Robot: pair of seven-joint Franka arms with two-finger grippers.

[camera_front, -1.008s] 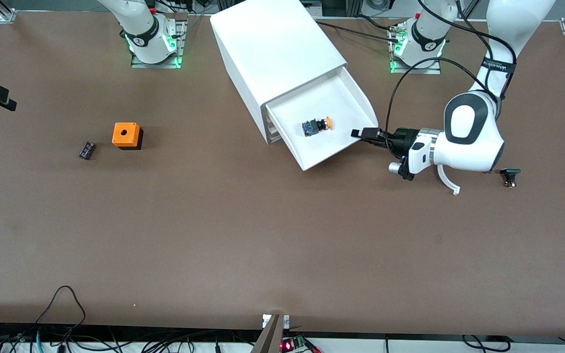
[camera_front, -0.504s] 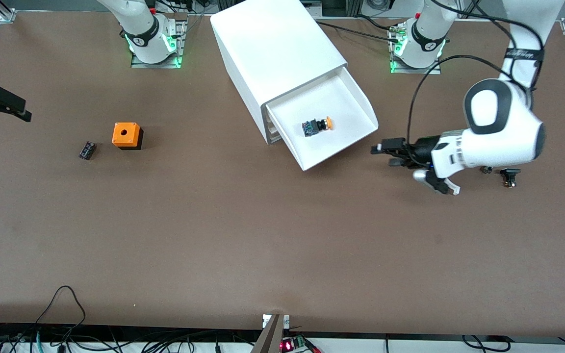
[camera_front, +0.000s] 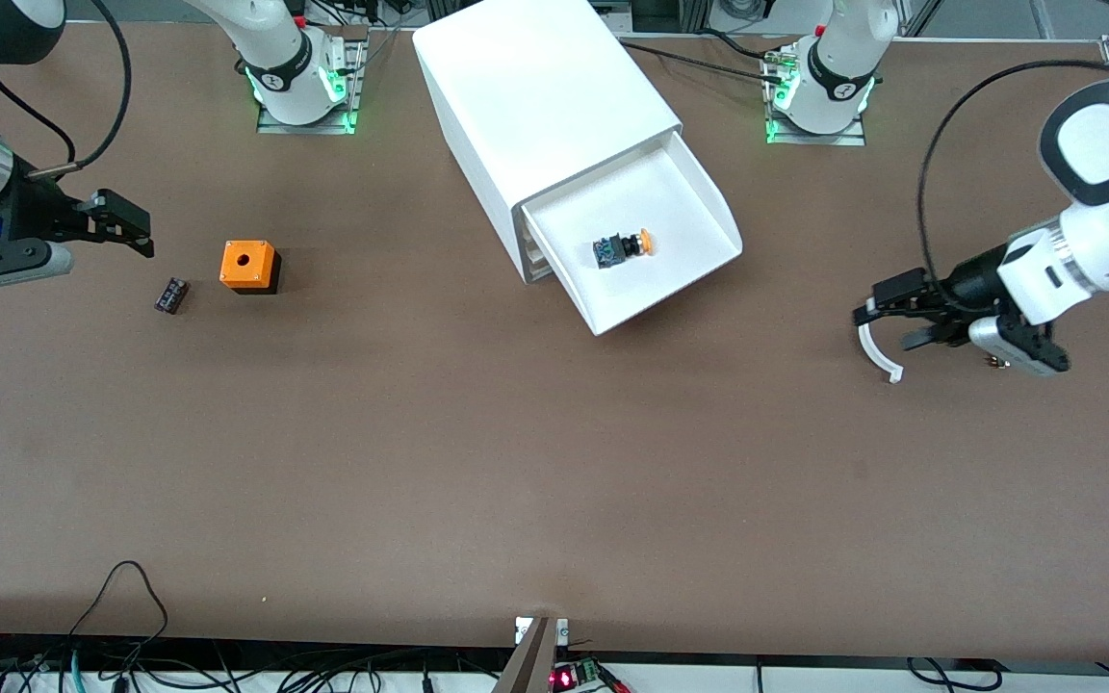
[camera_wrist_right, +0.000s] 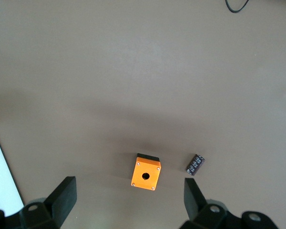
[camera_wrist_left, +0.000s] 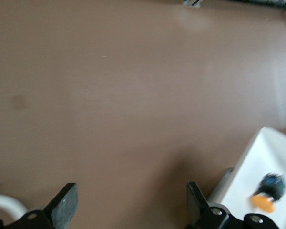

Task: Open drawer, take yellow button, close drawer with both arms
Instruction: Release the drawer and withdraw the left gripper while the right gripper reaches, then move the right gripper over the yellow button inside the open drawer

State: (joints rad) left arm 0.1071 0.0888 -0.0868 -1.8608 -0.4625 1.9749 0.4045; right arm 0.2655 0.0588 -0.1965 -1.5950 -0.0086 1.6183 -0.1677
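Left gripper (camera_front: 891,313), black two-finger type: jaws spread wide, nothing between them. It is over bare brown table toward the left arm's end, beside a curved white plastic piece (camera_front: 877,352). In the left wrist view both fingers (camera_wrist_left: 63,206) frame empty tabletop, with the drawer corner and button off to one side, not between them.

Right gripper (camera_front: 116,223), same type: jaws also apart, empty, over the table near the right arm's end. The orange cube with a hole (camera_front: 248,266) and a small black part (camera_front: 170,295) lie just past it; the cube shows between its fingers in the right wrist view, the black part just beyond the right-hand fingertip.

Key relation: the small push button, orange mushroom cap on black blocky body (camera_front: 622,247), lies on its side in the open topmost white tray drawer (camera_front: 699,217) of the large white box cabinet (camera_front: 535,96). Long axis runs roughly across the tray, cap toward the left arm's end. The drawer sits between the two grippers; the left gripper looks nearer.

Judgement: drawer open, button not yet taken. Either gripper needs to come in over the tray wall and close across the black body.

Button condition: intact, cap clean; fine detail too small to tell.
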